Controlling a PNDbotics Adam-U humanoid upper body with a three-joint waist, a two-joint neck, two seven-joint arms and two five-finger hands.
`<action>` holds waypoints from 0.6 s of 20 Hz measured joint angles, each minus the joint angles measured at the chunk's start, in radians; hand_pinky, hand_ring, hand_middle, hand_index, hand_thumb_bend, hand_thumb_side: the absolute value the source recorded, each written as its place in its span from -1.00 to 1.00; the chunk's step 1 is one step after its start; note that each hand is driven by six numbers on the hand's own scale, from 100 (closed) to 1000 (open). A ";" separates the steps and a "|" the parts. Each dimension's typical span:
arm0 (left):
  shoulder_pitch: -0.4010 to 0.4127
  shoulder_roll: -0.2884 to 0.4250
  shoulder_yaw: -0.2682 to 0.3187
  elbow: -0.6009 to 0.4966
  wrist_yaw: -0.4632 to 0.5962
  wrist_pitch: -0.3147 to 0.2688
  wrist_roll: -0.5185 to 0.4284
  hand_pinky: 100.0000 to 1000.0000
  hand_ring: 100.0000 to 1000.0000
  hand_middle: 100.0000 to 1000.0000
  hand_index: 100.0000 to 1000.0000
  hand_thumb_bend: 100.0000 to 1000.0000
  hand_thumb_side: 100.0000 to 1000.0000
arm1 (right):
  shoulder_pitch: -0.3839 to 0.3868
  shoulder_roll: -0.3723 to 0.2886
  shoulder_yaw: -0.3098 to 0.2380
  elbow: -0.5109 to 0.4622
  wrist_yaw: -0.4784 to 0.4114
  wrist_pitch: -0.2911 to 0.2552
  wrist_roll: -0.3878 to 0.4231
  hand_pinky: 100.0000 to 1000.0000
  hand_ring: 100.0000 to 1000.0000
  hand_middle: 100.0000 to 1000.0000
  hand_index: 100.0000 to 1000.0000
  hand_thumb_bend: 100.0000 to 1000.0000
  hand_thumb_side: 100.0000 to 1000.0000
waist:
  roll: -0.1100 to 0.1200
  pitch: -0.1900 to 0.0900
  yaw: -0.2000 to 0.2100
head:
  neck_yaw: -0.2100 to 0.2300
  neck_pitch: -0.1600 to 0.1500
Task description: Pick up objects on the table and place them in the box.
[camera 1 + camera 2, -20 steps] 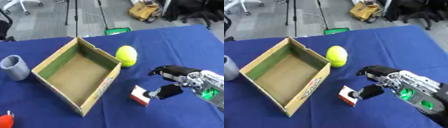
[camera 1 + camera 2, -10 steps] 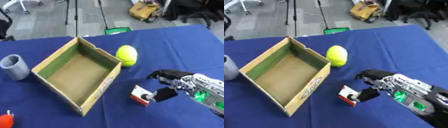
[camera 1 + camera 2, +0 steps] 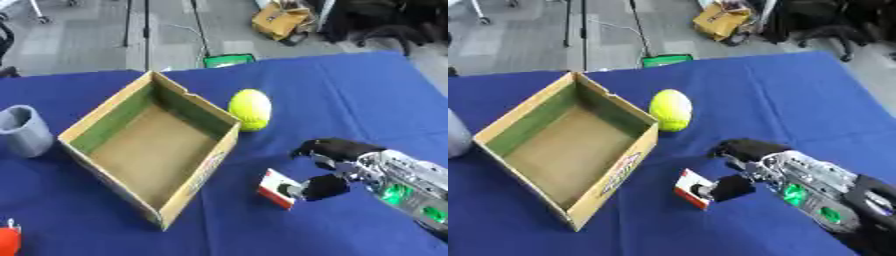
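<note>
An open cardboard box (image 3: pixel 149 150) with a green inner lining stands on the blue table, left of centre. A yellow-green ball (image 3: pixel 250 109) lies just beyond the box's right corner. A small red-and-white carton (image 3: pixel 278 188) lies on the cloth right of the box. My right hand (image 3: pixel 337 167) reaches in from the lower right; its thumb touches the carton's right end while the curled fingers hover above and behind it. A grey cup (image 3: pixel 24 131) stands at the left edge. A red object (image 3: pixel 8 241) shows at the lower left corner. My left hand is out of sight.
The blue tablecloth (image 3: pixel 350 95) covers the whole work surface. Beyond the far edge lie a grey floor, stand legs, a green item (image 3: pixel 226 60) and a yellow bag (image 3: pixel 282 17).
My right hand has dropped lower and drawn in on the small carton, its thumb now against the carton's end. The box, ball and cup have stayed put.
</note>
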 measured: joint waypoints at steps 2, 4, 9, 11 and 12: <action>0.000 0.000 0.002 0.000 -0.001 0.001 0.001 0.84 0.79 0.76 0.89 -1.00 1.00 | 0.006 0.011 -0.005 0.001 0.030 -0.013 -0.006 0.89 0.93 0.70 0.83 -0.14 0.77 | -0.003 0.000 -0.002 | 0.002 0.000; 0.000 0.000 0.004 0.000 -0.001 0.003 0.003 0.85 0.78 0.76 0.89 -1.00 1.00 | 0.013 0.020 -0.014 0.001 0.071 -0.030 -0.015 0.88 0.92 0.68 0.82 -0.20 0.86 | -0.009 0.000 -0.008 | 0.004 0.001; 0.001 0.000 0.005 0.000 -0.001 0.005 0.005 0.85 0.77 0.74 0.89 -1.00 1.00 | 0.027 0.036 -0.025 0.000 0.168 -0.075 -0.024 0.87 0.91 0.68 0.82 -0.23 0.87 | -0.016 0.000 -0.013 | 0.009 0.009; 0.001 0.000 0.005 0.000 -0.001 0.005 0.005 0.85 0.77 0.74 0.89 -1.00 1.00 | 0.027 0.043 -0.025 0.000 0.184 -0.085 -0.021 0.87 0.92 0.68 0.82 -0.23 0.87 | -0.016 0.000 -0.013 | 0.009 0.009; 0.001 0.000 0.005 0.000 -0.001 0.005 0.005 0.85 0.77 0.74 0.89 -1.00 1.00 | 0.028 0.045 -0.025 0.000 0.190 -0.088 -0.020 0.87 0.92 0.69 0.83 -0.25 0.88 | -0.016 0.000 -0.013 | 0.009 0.009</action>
